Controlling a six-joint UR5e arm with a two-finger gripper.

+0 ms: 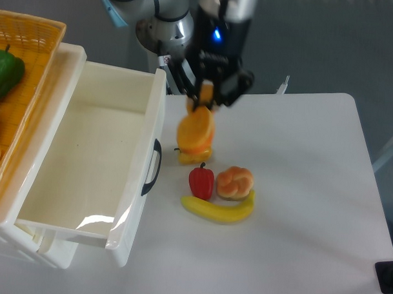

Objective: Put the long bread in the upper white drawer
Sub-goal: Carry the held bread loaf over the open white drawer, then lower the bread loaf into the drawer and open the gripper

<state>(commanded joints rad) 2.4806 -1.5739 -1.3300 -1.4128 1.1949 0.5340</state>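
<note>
- Long bread (196, 130) hangs end-on in the upper middle of the frame, held from above by the gripper (205, 96), whose 2 fingers clamp its top end.
- It partly hides a yellow pepper (195, 156) on the table (311, 190).
- Upper white drawer (86, 162) stands pulled out at left, its dark handle (154, 166) facing the red pepper (201, 181), bun (234, 182) and banana (219, 210).
</note>
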